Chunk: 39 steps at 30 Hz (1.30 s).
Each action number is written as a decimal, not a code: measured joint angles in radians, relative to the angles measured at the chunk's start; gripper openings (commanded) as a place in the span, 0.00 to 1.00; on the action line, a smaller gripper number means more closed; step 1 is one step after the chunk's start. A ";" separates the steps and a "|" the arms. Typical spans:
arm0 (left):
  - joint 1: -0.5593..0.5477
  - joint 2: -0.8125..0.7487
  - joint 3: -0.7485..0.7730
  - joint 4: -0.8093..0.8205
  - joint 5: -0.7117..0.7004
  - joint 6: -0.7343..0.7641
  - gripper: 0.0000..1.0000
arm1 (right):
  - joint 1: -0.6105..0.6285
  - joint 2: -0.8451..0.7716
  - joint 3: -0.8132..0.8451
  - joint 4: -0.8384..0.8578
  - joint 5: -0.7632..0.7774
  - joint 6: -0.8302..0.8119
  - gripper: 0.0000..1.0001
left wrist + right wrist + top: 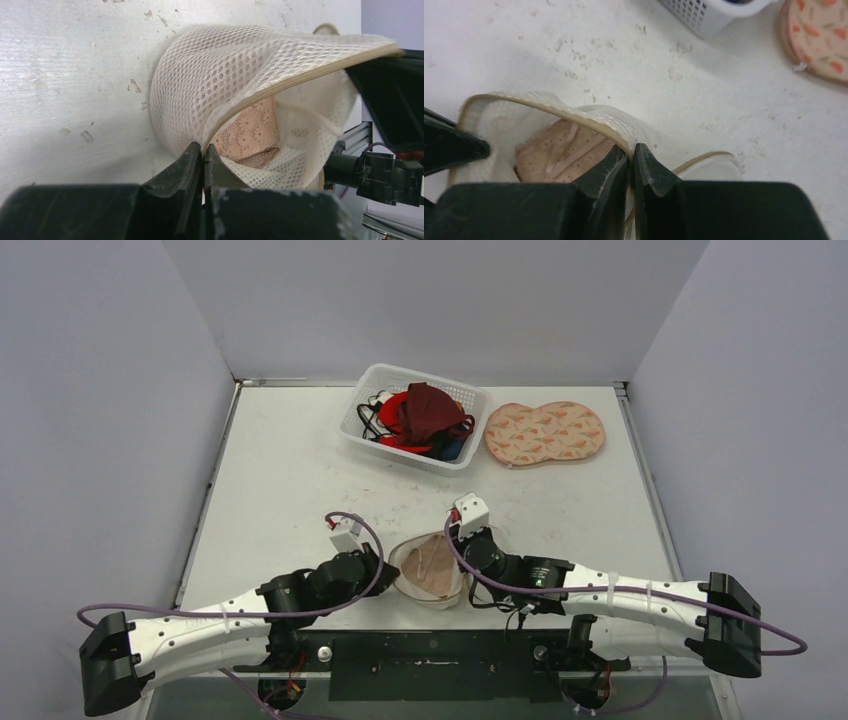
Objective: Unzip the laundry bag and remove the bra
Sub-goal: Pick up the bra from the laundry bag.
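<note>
The white mesh laundry bag lies near the table's front edge between my two arms, its zipper open and its mouth gaping. Inside shows the beige lace bra, also seen in the left wrist view as the bra and in the right wrist view as the bra. My left gripper is shut on the bag's tan zipper edge at the left side. My right gripper is shut on the bag's rim at the right side.
A white basket of red and dark garments stands at the back centre. Beside it on the right lies a flat patterned pouch, also visible as the pouch in the right wrist view.
</note>
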 measured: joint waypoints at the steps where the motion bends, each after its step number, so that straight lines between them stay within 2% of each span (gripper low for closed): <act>1: 0.000 0.000 0.000 0.003 -0.001 0.000 0.00 | 0.024 0.000 0.031 -0.014 0.036 -0.020 0.09; 5: 0.000 0.005 0.000 0.026 -0.003 0.000 0.00 | 0.126 0.027 0.132 -0.043 0.179 -0.098 0.09; 8: -0.006 0.024 0.000 0.053 -0.006 -0.011 0.00 | 0.140 0.071 0.148 -0.047 0.243 -0.132 0.09; 10: -0.020 0.035 -0.001 0.072 -0.016 -0.026 0.00 | 0.138 0.109 0.148 -0.055 0.274 -0.140 0.13; 12: -0.038 0.037 -0.003 0.083 -0.034 -0.043 0.00 | 0.137 0.151 0.147 -0.072 0.291 -0.130 0.25; 16: -0.075 0.041 -0.014 0.093 -0.081 -0.087 0.00 | 0.133 0.181 0.134 -0.116 0.293 -0.071 0.60; 18: -0.086 0.056 -0.014 0.097 -0.103 -0.103 0.00 | 0.129 0.165 0.127 -0.130 0.290 -0.027 0.70; 21: -0.100 0.098 -0.014 0.103 -0.129 -0.127 0.00 | 0.129 0.107 0.119 -0.169 0.282 0.043 0.76; 28: -0.105 0.143 -0.014 0.113 -0.144 -0.161 0.00 | 0.129 -0.064 0.082 -0.217 0.198 0.249 0.79; 35: -0.111 0.142 -0.013 0.116 -0.158 -0.173 0.00 | 0.128 0.043 0.035 -0.245 0.108 0.401 0.77; 38: -0.111 0.140 -0.013 0.116 -0.159 -0.174 0.00 | 0.121 0.100 0.034 -0.249 0.093 0.425 0.67; 39: -0.111 0.138 -0.013 0.116 -0.159 -0.174 0.00 | 0.115 0.119 0.034 -0.251 0.092 0.430 0.55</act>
